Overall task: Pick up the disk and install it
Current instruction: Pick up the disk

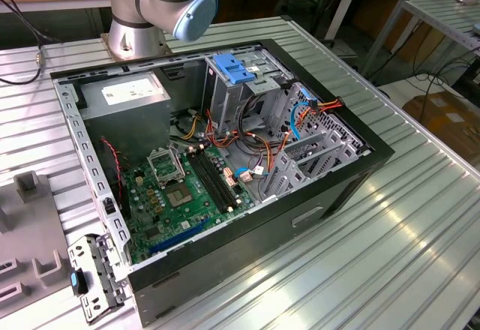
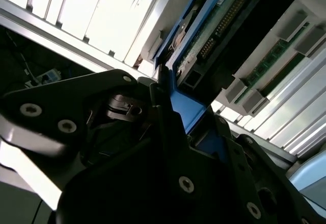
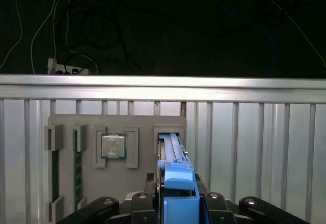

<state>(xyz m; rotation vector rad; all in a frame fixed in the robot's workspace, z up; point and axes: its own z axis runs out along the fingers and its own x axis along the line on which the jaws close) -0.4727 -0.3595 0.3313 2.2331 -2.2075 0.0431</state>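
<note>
Currently the gripper (image 3: 178,201) is drawn narrow onto the disk (image 3: 171,145), its jaws pressed against both sides of the blue carrier. In the first wrist view the disk stands on edge in a slot of the grey fixture tray (image 3: 137,124), just beside the processor chip (image 3: 113,146), with the memory sticks (image 3: 55,175) farther along the same tray. The second wrist view shows the disk's circuit-board face (image 2: 219,25), and the exterior view shows the open computer case (image 1: 322,195) lying on the ribbed metal table (image 1: 397,270).
</note>
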